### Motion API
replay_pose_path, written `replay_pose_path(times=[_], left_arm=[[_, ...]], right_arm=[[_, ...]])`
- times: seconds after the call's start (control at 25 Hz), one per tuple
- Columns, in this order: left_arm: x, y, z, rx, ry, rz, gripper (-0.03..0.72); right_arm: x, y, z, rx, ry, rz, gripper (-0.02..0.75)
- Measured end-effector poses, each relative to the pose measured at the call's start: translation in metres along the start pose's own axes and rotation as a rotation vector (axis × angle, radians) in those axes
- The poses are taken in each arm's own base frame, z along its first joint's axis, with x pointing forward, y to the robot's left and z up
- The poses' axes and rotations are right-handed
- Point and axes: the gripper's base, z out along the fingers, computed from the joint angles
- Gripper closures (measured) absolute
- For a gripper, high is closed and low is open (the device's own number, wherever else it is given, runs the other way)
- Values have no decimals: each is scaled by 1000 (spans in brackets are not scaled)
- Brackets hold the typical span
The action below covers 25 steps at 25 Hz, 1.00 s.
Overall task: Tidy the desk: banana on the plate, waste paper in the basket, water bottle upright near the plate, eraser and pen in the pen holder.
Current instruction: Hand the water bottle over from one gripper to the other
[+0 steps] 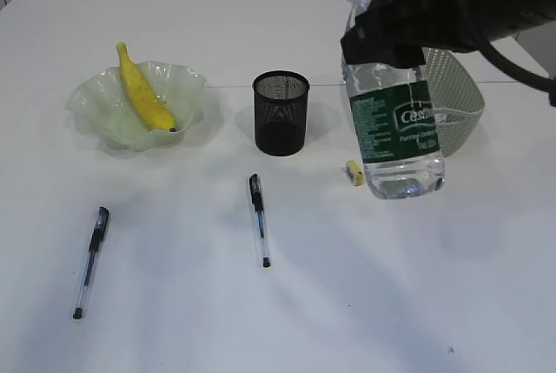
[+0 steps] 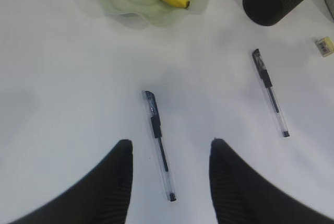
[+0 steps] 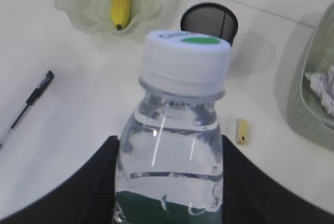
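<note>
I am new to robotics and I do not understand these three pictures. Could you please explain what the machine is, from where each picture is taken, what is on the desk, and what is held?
This is a robot with two arms; each ends in a two-fingered gripper. One camera watches the white desk from the front. The other two sit on the wrists.

The right gripper holds the water bottle upright. The left gripper is open, empty, above a pen.

The banana lies on the plate. The pen holder stands in the middle, a second pen before it. The small eraser lies beside the bottle. Waste paper lies in the basket.
</note>
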Motion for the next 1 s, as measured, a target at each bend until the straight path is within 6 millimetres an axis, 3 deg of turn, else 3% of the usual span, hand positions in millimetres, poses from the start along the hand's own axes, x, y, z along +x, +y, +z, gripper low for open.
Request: replay_pose_path(times=[0.48,0.84,1.0], left_arm=[[-2,2,10,15,14,-31,349],[-2,2,10,16,16,-31,349],[-2,2,10,15,16,-31,349]], right_arm=[[-4,12,24,-133,-54,-116,372],[-17,37,17,-410,-256,-221,372],[-27,47,9,-524,-383,-183,372]])
